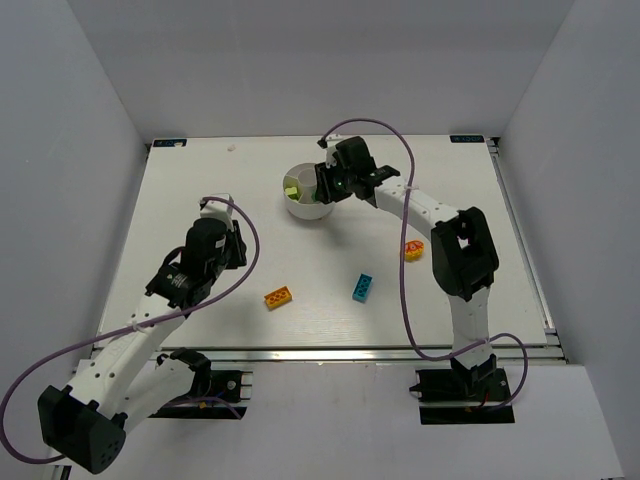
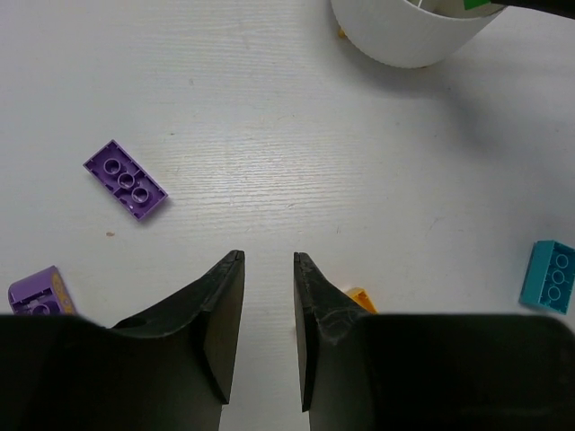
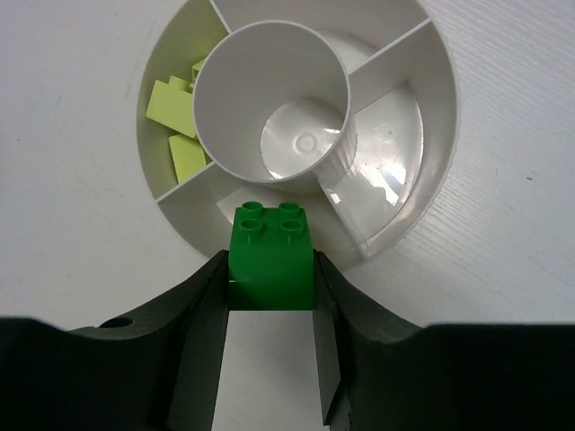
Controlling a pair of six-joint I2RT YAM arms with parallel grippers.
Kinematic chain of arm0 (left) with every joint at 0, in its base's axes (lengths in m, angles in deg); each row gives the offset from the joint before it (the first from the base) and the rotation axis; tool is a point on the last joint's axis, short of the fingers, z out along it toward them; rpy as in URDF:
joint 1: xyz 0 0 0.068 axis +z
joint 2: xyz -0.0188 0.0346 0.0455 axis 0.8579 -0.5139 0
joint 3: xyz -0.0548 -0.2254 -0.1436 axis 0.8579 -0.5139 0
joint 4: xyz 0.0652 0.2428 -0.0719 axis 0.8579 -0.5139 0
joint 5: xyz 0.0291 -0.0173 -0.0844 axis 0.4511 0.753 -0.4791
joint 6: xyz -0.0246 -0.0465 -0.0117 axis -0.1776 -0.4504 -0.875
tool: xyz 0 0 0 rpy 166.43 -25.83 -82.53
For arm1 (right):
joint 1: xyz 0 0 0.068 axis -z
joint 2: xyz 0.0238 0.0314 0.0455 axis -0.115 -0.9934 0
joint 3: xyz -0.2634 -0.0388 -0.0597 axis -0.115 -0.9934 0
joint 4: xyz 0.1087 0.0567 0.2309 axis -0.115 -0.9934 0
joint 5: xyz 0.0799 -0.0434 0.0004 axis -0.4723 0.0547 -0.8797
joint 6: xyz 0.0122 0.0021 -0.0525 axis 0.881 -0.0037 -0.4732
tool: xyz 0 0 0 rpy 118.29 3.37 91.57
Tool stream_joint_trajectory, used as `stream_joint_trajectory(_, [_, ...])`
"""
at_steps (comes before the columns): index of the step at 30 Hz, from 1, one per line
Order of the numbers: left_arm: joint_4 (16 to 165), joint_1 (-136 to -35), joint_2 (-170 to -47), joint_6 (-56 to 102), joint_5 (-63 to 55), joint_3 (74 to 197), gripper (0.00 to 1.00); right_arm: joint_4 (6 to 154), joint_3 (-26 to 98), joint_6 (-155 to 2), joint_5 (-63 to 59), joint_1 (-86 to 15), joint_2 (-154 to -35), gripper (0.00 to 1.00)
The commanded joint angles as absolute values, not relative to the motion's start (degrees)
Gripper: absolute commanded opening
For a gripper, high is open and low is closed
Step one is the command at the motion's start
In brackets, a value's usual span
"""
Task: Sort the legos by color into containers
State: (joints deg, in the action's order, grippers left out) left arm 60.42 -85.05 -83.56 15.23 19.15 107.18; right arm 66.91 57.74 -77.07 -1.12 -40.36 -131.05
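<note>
My right gripper is shut on a green lego and holds it over the near wedge of the round white bowl. Lime legos lie in the bowl's left compartment. In the top view the right gripper is over the bowl. My left gripper is open and empty, high over the table. A purple lego lies ahead of it to the left, with a second purple piece at the left edge. An orange lego, a cyan lego and a round yellow-orange piece lie on the table.
The bowl's hub and right compartments hold nothing. In the left wrist view the bowl is far ahead, the cyan lego at the right edge and the orange lego beside the right finger. White walls surround the table.
</note>
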Motion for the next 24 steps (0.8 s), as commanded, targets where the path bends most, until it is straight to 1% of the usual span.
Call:
stream_joint_trajectory(1, [61.76,-85.18,-82.08,15.83,19.92,106.35,0.39,67.11,60.48,-75.95,1.12,-40.35,-131.72,0.00])
stream_joint_trajectory(3, [61.85,-85.18,-81.91,15.83,19.57,106.17,0.39,66.68,60.83,-75.68,0.77,-40.26,-132.25,0.02])
stream_joint_trajectory(5, [62.11,-85.18,-81.91,15.83,19.31,106.08,0.40,66.15,61.36,-75.68,-0.28,-40.26,-132.78,0.15])
stream_joint_trajectory(6, [62.02,-85.18,-81.99,15.74,19.22,106.08,0.40,66.06,61.53,-75.68,-0.55,-40.35,-132.78,0.30])
stream_joint_trajectory(9, [62.20,-85.18,-82.00,15.91,18.69,106.00,0.42,65.27,61.98,-75.68,-2.13,-40.26,-132.26,0.49])
stream_joint_trajectory(11, [62.28,-85.18,-81.91,15.91,18.43,105.99,0.43,65.44,61.71,-75.86,-2.83,-40.00,-131.64,0.51])
stream_joint_trajectory(12, [62.37,-85.18,-81.91,15.91,18.34,105.99,0.43,65.44,61.62,-75.86,-2.93,-40.17,-131.20,0.54])
stream_joint_trajectory(14, [62.46,-85.18,-81.73,15.91,18.16,105.91,0.43,66.05,60.75,-75.95,-3.54,-40.09,-129.62,0.54])
stream_joint_trajectory(15, [62.55,-85.18,-81.64,16.00,17.99,105.82,0.43,66.15,60.57,-76.12,-3.54,-40.09,-129.18,0.57])
stream_joint_trajectory(18, [62.72,-85.18,-81.47,16.09,17.29,105.82,0.43,65.97,60.31,-76.56,-4.07,-40.00,-127.51,0.57])
stream_joint_trajectory(20, [62.99,-85.18,-81.03,16.44,16.06,105.64,0.38,66.15,59.52,-78.31,-4.25,-39.91,-125.15,0.52])
stream_joint_trajectory(21, [63.42,-85.18,-80.59,16.53,15.53,105.47,0.34,66.58,57.69,-80.06,-4.24,-39.74,-124.09,0.42])
stream_joint_trajectory(22, [63.60,-85.18,-80.41,16.79,15.18,105.38,0.20,66.93,56.28,-81.73,-3.11,-39.39,-121.12,0.34])
stream_joint_trajectory(23, [63.95,-85.18,-80.15,16.79,14.74,105.21,0.13,68.24,54.00,-86.10,-2.75,-39.04,-119.26,0.23])
stream_joint_trajectory(24, [64.13,-85.18,-79.97,16.88,14.13,105.03,0.06,72.17,48.32,-88.67,-2.92,-38.08,-117.25,0.04])
